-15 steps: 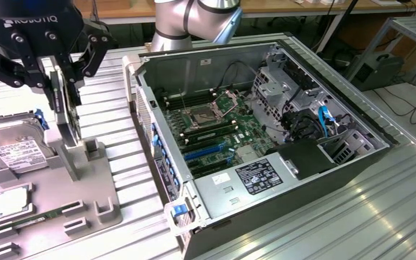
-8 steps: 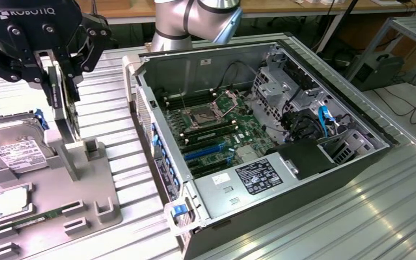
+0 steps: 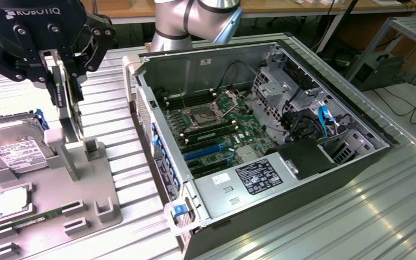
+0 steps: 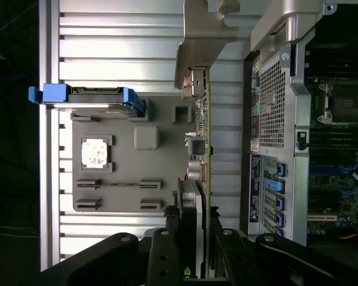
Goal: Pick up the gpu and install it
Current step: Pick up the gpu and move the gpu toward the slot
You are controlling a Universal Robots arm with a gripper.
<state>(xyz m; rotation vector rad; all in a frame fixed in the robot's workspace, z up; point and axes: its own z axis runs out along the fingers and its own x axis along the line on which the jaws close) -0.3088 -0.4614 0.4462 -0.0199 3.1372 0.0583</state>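
Black fingers (image 4: 161, 253) of the hand (image 4: 193, 229) sit closest to the wrist camera, clenched on the gpu (image 4: 201, 119) from both flat faces, and one of them looks to bear on the side with the round fan (image 4: 188, 199). In the exterior view the hand holds the gpu (image 3: 71, 116) upright on its edge over the grey holder (image 3: 85, 187) at the exterior view's left, well apart from the open computer case (image 3: 193, 67). Whether its lower edge touches the holder's upright post (image 3: 78, 157) I cannot tell

Risks, as I judge them: the grip covers only a small part of a long thin card, so a sideways knock could make it pivot between the pads. If the lower edge sits in the post, a pull that is not straight up could jam it or drag the holder across the ribbed surface (image 3: 324, 216). The silvery bracket (image 4: 197, 36) sticks out beyond the board and could catch the case's rim on the way in. Over the motherboard (image 3: 226, 127), a tilted card would miss the blue slots (image 3: 204, 153) and press on the parts beside them. Squeezing over the fan may also harm its blades
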